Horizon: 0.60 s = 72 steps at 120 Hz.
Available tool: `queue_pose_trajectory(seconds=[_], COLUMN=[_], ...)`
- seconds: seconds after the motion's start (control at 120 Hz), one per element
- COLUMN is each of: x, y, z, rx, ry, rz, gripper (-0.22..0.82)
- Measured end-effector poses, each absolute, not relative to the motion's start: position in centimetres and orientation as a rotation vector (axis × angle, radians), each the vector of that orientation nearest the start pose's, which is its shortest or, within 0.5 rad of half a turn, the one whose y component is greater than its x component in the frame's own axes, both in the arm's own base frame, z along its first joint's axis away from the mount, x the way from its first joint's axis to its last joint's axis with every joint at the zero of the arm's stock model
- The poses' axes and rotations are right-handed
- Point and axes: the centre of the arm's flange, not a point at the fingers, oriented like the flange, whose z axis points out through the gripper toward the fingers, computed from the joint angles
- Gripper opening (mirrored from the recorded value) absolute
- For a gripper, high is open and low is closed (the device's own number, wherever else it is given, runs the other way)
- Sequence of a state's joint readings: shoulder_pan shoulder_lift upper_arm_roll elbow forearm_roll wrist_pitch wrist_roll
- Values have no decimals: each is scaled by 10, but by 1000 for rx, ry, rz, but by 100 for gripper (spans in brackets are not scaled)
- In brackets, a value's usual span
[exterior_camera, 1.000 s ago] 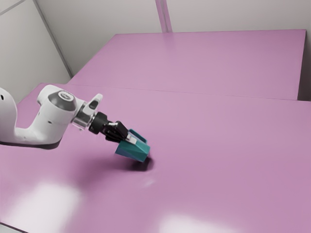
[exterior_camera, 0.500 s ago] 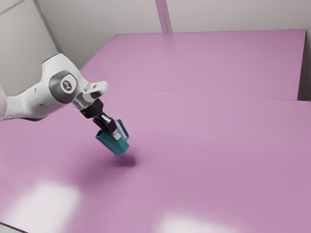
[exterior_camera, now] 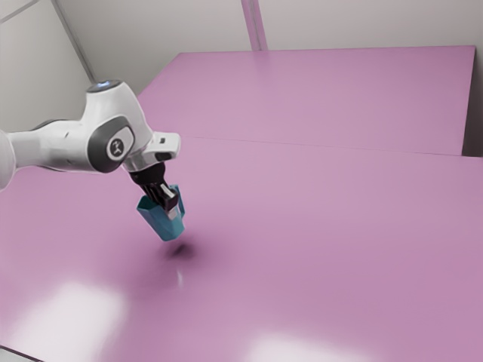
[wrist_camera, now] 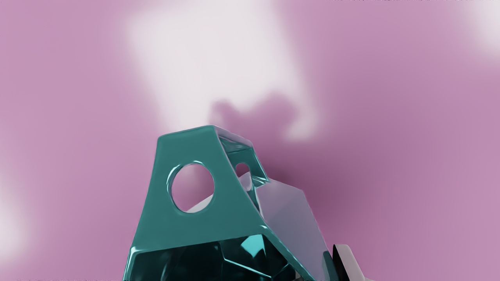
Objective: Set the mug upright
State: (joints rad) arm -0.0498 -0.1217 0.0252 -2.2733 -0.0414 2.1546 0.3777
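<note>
Mug (exterior_camera: 160,221) hangs off the desk (exterior_camera: 339,249), clamped by one wall between the closed jaws, its shadow (exterior_camera: 181,250) lying apart beneath it, over the part nearer the exterior view's left edge of the desk than its right. What counts now is the long axis: it runs down from the jaws and leans, the mouth tipped up toward the exterior view's left, the base lower and out toward the exterior view's right. The jaws have hold high on the mug, on the side toward the handle (exterior_camera: 181,201), and one finger (wrist_camera: 347,259) stands outside the wall beside the open mouth (wrist_camera: 195,261). So the mug is mostly below the jaws, with its bottom leading, and only one arm (exterior_camera: 68,143) is there to turn it. I'd judge the coming move wants the base swung back under the mouth, a modest roll toward the exterior view's left, then a straight lowering. Set down on this slant, it would meet the desk on a bottom edge and might rock over or twist against the grip.
</note>
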Motion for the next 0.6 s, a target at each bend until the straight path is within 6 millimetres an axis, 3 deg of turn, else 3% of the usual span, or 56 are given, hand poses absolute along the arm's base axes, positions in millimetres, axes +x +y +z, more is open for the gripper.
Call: queue_pose_trajectory(seconds=[0.6], x=[496], y=[-24], z=[380], rx=[-3107], ry=[358], rz=[-153], gripper=[-17])
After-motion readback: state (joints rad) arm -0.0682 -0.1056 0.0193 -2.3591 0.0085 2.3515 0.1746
